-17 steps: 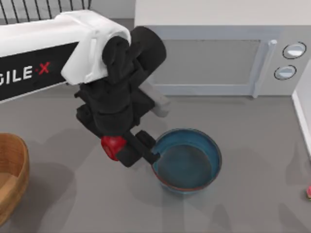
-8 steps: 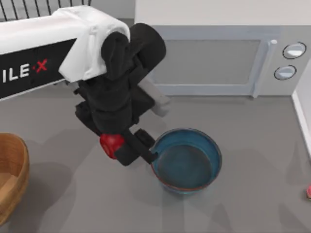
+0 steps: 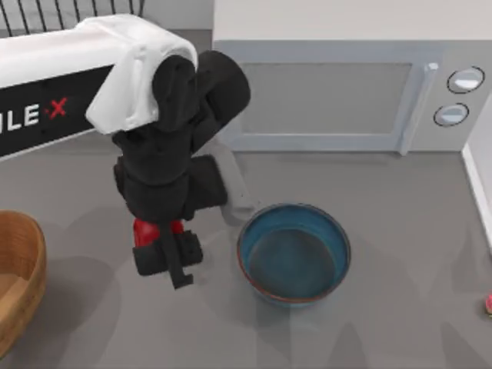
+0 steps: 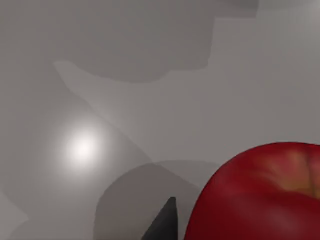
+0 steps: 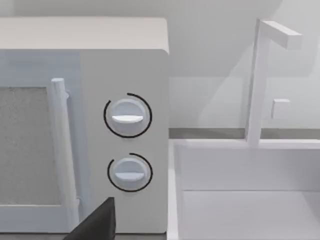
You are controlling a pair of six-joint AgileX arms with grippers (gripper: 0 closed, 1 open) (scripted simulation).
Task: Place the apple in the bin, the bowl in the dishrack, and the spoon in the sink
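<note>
My left gripper (image 3: 161,254) hangs above the table, shut on the glossy red apple (image 3: 144,232), just left of the bowl. In the left wrist view the apple (image 4: 260,195) looms large beside one dark fingertip (image 4: 165,225), with bare grey table below. The deep blue bowl (image 3: 294,254) stands upright and empty on the table. The tan wooden bin (image 3: 19,284) sits at the left edge. Black wires of the dishrack (image 3: 46,15) show at the back left. A pink-red tip of the spoon (image 3: 488,305) peeks in at the right edge. A dark corner of my right gripper (image 5: 97,225) faces the microwave.
A white microwave (image 3: 338,92) stands along the back, its door handle and two dials (image 5: 127,142) toward the right. The white sink (image 5: 250,200) with its faucet (image 5: 260,80) lies right of it. Open grey table lies between the bin and the bowl.
My left gripper has swung left and away from the bowl's rim, carrying the apple toward the bin side. The bowl has stayed put.
</note>
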